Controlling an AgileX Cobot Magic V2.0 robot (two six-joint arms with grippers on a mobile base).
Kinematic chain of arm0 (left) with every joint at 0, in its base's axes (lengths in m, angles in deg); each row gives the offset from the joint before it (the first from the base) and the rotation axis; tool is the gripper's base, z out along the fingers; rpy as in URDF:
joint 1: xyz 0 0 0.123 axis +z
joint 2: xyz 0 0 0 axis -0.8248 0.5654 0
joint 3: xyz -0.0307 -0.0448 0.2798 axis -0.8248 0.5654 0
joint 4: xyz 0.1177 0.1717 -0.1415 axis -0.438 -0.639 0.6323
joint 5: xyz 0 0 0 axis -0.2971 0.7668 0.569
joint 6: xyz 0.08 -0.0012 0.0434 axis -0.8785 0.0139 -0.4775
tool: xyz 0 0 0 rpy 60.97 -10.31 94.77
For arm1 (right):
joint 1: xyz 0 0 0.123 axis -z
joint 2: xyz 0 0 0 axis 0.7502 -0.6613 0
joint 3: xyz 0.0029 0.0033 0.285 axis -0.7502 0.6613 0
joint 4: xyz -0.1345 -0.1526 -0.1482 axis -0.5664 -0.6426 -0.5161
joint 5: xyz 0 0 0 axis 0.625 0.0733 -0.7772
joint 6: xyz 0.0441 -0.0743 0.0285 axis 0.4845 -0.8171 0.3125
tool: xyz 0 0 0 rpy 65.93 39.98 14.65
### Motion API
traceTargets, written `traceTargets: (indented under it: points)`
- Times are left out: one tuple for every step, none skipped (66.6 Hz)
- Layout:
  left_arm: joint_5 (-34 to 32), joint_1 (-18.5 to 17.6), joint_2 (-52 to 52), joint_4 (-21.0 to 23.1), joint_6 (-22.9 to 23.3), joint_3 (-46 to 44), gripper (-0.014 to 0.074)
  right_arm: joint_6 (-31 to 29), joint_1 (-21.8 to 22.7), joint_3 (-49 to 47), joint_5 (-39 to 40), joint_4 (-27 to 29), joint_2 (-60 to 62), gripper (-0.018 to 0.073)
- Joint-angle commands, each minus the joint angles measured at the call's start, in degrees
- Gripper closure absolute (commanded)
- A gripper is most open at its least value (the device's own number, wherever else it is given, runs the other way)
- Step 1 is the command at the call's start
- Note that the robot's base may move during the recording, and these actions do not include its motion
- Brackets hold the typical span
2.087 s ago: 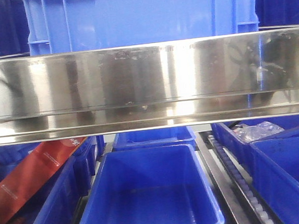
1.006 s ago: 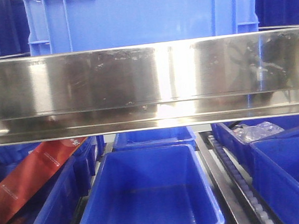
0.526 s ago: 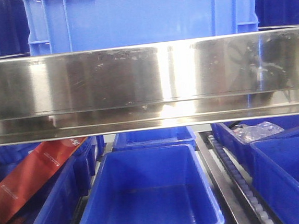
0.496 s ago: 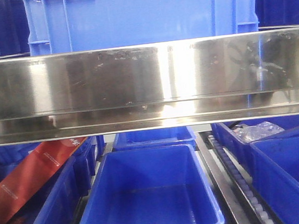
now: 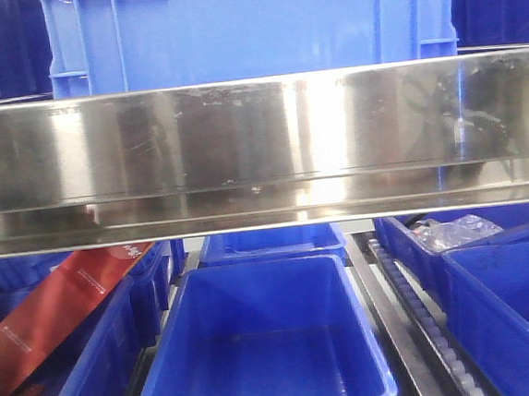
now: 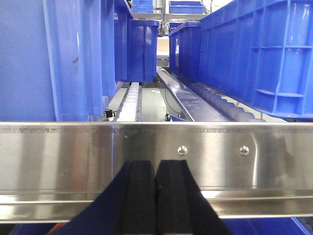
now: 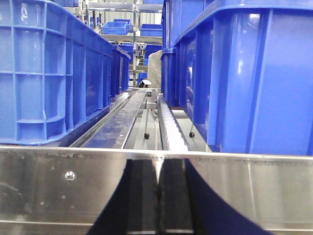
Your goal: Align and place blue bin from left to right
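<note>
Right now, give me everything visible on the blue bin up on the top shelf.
The blue bin is a large bright-blue plastic crate with straight walls, a smooth flat centre panel and vertical ribs near both front corners. It stands upright and square to the front camera on the upper level, behind the stainless steel shelf rail, which hides its base. Its top edge is cut off by the frame, so any contents are out of sight. Darker blue crates flank it on both sides; whether they touch it cannot be told. No end effector is on it in the front view.

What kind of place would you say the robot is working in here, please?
Most likely a warehouse or factory parts store with flow racking. A large bright-blue ribbed plastic crate sits on a shelf behind a polished stainless-steel rail, white roller tracks run between rows of crates, and open smooth-sided blue tubs fill the level below.
</note>
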Motion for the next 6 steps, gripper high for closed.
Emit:
traceTargets:
  points:
    - [-0.8, -0.4, -0.3, 0.1, 0.3, -0.1, 0.0707, -0.4, 0.4, 0.0, 1.2, 0.1, 0.4, 0.064]
    - [-0.8, -0.4, -0.3, 0.1, 0.3, -0.1, 0.0707, -0.4, 0.4, 0.0, 1.2, 0.1, 0.4, 0.064]
    - [-0.8, -0.4, -0.3, 0.1, 0.3, -0.1, 0.0707, -0.4, 0.4, 0.0, 1.2, 0.1, 0.4, 0.064]
    - [-0.8, -0.4, -0.3, 0.1, 0.3, -0.1, 0.0707, -0.4, 0.4, 0.0, 1.2, 0.1, 0.4, 0.064]
    - [-0.8, -0.4, -0.3, 0.1, 0.3, -0.1, 0.0707, -0.4, 0.4, 0.0, 1.2, 0.1, 0.4, 0.064]
    - [-0.8, -0.4, -0.3, 0.1, 0.3, -0.1, 0.0707, -0.4, 0.4, 0.0, 1.2, 0.1, 0.4, 0.064]
